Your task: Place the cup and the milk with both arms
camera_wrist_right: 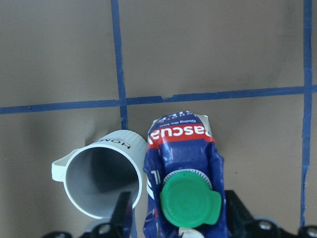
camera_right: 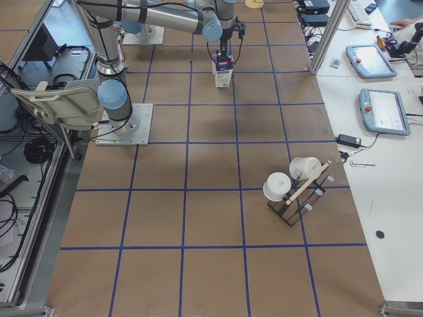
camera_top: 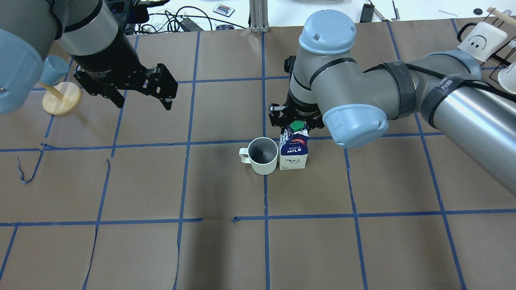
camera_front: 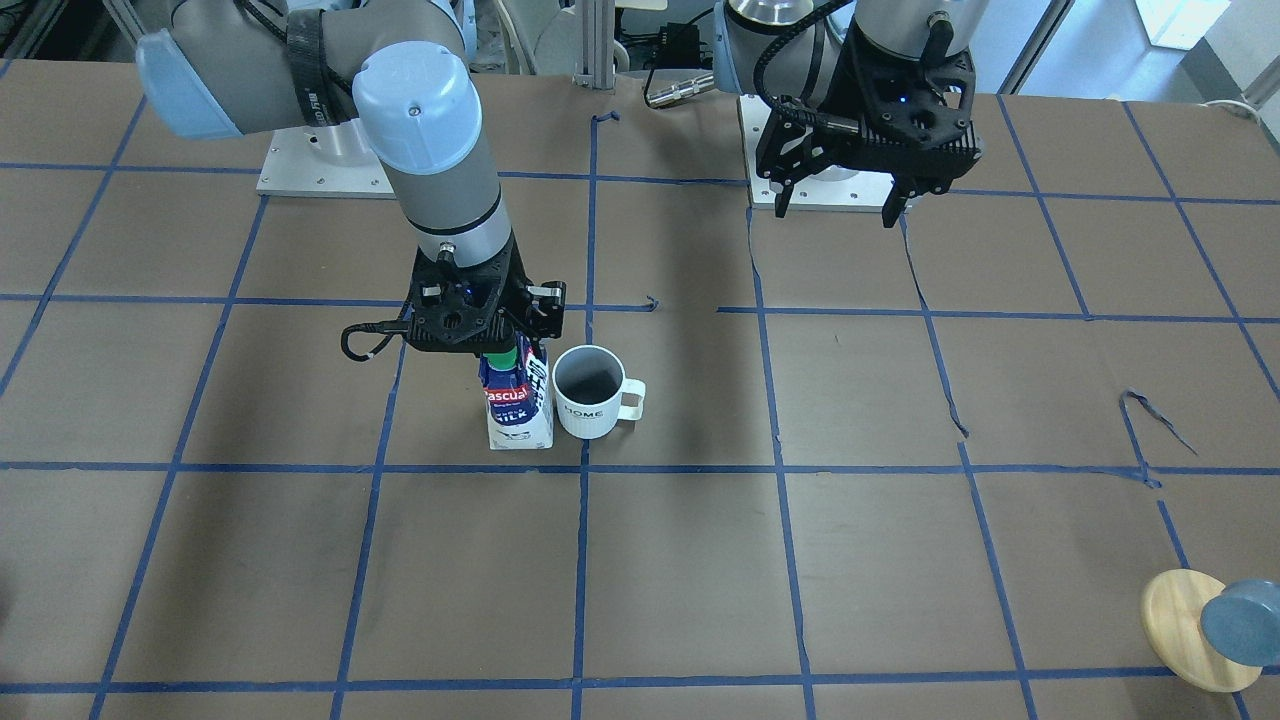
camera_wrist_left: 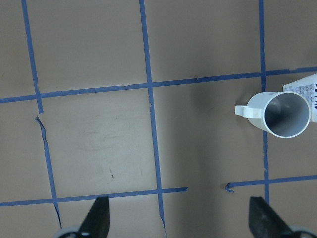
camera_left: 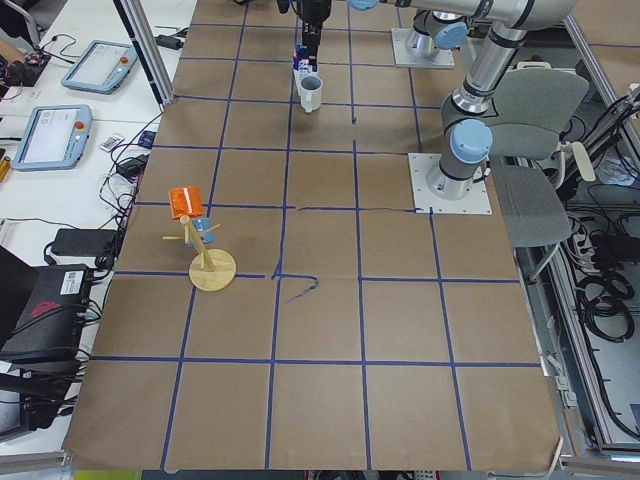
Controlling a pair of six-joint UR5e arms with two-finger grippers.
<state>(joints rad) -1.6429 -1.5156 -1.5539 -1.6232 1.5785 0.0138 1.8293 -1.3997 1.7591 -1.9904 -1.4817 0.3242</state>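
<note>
The white cup [camera_top: 263, 155] marked "HOME" stands upright on the brown table, handle pointing away from the milk. The blue and white milk carton [camera_top: 293, 151] with a green cap stands right beside it, touching or nearly touching. My right gripper [camera_top: 296, 125] is directly over the carton. In the right wrist view its fingers [camera_wrist_right: 124, 208] stand on either side of the carton's top [camera_wrist_right: 183, 148] with a small gap, so it is open. My left gripper [camera_top: 141, 100] is open and empty, raised far to the cup's left; the cup shows in its wrist view [camera_wrist_left: 285, 114].
A wooden peg stand with a blue-grey cup [camera_top: 60, 96] stands on the table's left side, near the left arm. A rack with white mugs [camera_top: 483, 36] stands at the far right. Blue tape lines grid the table.
</note>
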